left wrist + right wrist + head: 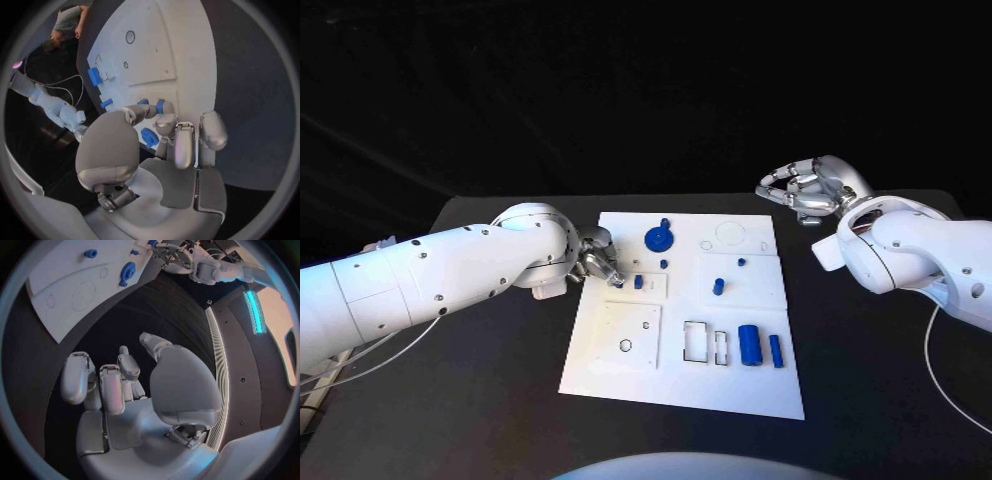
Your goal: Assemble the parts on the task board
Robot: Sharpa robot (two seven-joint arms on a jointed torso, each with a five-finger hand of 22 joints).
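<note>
Where black table [473, 400] spreads, task board [625, 385] lies.

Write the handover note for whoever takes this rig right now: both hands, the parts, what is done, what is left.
Left hand: at the task board's left edge, fingers over it near a small blue peg; whether it holds anything cannot be told.
Right hand: raised off the board beyond its far right corner, fingers curled, holding nothing.
Parts: blue disc near the far edge; another small blue peg mid-board; blue cylinder and blue bar lying side by side near the right edge.
Done: cannot tell which pieces are seated.
Left: the cylinder and bar lie loose, and the rectangular cutouts beside them are empty.
</note>
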